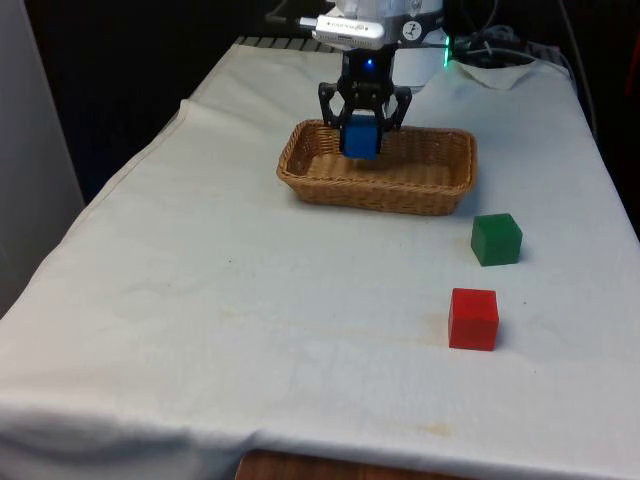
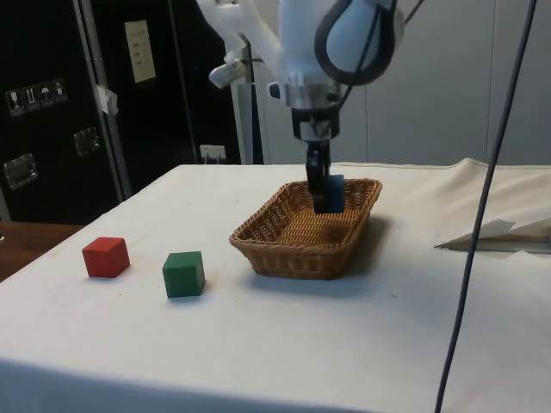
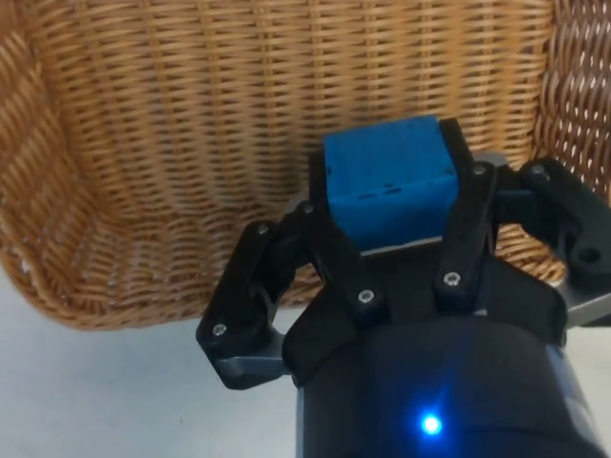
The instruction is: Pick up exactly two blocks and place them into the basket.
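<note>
the gripper (image 1: 362,128) is clamped on the blue block (image 1: 360,137), fingers pressed to two opposite faces, and hangs over the wicker basket (image 1: 455,170) slightly left of centre in the front view. judged from the side view, the block sits about level with the rim, not yet on the woven floor.

step in hand, by my reading: setting down the first of two blocks. to do it well, lower straight until the block is close to the weave, then part the fingers fully before lifting – a release from rim height risks a bounce off the sloped wall. it should stay clear of the near wall, so the fingers do not catch the wicker on the way out.

the green block (image 1: 496,239) and red block (image 1: 473,318) rest on the white cloth (image 1: 250,300), well apart from the basket, the green one nearer to it; one more of these is wanted.

views compared: the wrist view shows the grip square on the block – the side view gives height against the rim, which the front view leaves uncertain.
</note>
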You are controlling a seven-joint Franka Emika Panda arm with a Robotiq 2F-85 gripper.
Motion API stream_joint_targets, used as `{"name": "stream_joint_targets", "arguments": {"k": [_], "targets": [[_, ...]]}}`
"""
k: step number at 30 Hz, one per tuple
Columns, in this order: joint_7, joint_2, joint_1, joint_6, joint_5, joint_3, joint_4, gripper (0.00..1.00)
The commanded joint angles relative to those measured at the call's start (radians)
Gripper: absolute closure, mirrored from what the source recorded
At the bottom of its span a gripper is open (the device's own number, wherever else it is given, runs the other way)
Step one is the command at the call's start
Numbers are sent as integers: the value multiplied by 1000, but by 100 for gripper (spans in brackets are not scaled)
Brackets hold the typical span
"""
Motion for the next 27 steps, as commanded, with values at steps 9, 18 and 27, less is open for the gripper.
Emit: {"name": "stream_joint_targets", "arguments": {"k": [9,18,27], "targets": [[-38,17,-9,59,27,8,-16,53],[-45,22,-12,66,29,9,-16,0],[-16,-16,-1,33,-5,-7,-10,0]]}}
